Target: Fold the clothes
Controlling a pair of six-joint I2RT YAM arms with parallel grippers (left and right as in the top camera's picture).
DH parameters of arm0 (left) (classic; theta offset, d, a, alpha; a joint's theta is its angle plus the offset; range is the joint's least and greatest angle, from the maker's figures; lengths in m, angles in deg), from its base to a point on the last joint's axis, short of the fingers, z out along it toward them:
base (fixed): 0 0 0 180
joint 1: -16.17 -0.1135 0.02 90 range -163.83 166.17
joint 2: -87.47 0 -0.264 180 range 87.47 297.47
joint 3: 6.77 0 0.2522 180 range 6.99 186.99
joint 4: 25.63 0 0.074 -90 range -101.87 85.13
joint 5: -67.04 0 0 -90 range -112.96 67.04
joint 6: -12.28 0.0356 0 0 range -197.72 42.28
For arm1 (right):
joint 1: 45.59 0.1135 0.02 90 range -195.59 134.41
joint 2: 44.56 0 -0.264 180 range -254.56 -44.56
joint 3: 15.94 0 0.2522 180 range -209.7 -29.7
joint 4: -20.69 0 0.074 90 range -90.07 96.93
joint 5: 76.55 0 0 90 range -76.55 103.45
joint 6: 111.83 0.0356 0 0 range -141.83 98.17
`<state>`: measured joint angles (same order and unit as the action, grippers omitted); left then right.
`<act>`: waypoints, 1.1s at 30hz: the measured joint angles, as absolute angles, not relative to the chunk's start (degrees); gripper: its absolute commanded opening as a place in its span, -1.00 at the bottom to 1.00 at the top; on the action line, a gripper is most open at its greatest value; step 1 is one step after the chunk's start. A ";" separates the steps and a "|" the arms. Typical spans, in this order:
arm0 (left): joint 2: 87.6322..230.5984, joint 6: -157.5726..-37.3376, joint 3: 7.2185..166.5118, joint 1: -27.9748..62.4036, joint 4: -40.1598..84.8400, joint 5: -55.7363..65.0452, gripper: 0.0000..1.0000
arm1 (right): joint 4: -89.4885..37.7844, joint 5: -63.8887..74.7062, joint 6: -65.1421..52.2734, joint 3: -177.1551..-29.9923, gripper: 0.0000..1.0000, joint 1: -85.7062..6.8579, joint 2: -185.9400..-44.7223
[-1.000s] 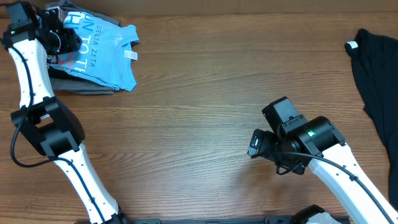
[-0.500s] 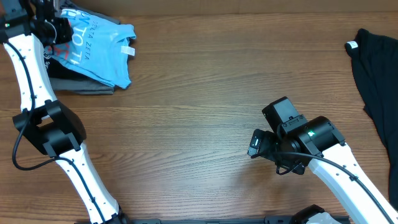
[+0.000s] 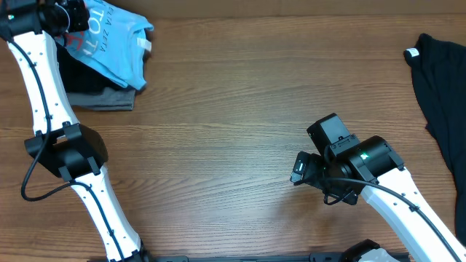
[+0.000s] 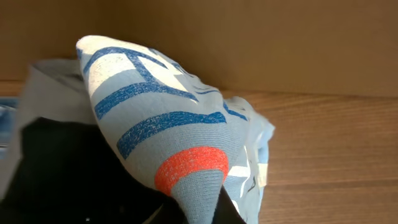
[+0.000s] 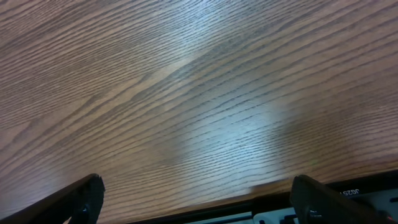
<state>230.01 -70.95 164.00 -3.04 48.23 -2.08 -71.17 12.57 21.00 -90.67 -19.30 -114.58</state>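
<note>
The left claw [image 3: 64, 16] is clamped on a bunched fold of the T-shirt [image 3: 116, 44] at the far left corner of the worktop [image 3: 233, 109]. In the left wrist view the blue cloth with its blue and coral lettering rises straight out from between the 2 fingers. The shirt looks already folded down to a compact packet, and it lies partly over a pile of grey cloth [image 3: 105, 98] and something darker under it. I judge this garment is nearly done, with only setting it down and releasing left.

The black garment [image 3: 440, 94], with its white tag [image 3: 413, 52], lies loose and unfolded at the right edge, running out of frame. That 1 appears untouched, so roughly half the task remains.

The right claw [image 5: 199, 198] is spread wide and empty, hanging over bare wood right of centre, well apart from both garments.

Room is tight on the left: the pile sits close to the far edge, and a brown panel [image 4: 280, 43] rises just behind it. The middle of the worktop is bare, which should give ample space to spread the black garment.
</note>
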 measured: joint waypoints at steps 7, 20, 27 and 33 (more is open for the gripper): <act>230.01 -71.78 166.01 -3.74 49.10 -4.81 -0.92 | -71.22 13.48 21.02 -90.67 1.00 -19.30 -114.58; 230.01 -71.33 162.95 -7.82 45.54 -8.48 -0.88 | -71.35 13.79 21.04 -90.67 1.00 -19.30 -114.58; 230.05 -71.24 156.74 -10.49 42.85 -9.31 -0.59 | -71.61 13.86 21.04 -90.67 1.00 -19.30 -114.58; 230.05 -71.78 155.93 -13.11 42.50 -10.43 1.00 | -71.59 13.86 21.02 -90.67 1.00 -19.30 -114.58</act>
<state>230.05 -71.78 155.93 -13.11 42.50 -10.43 -71.59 13.86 21.02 -90.67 -19.30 -114.58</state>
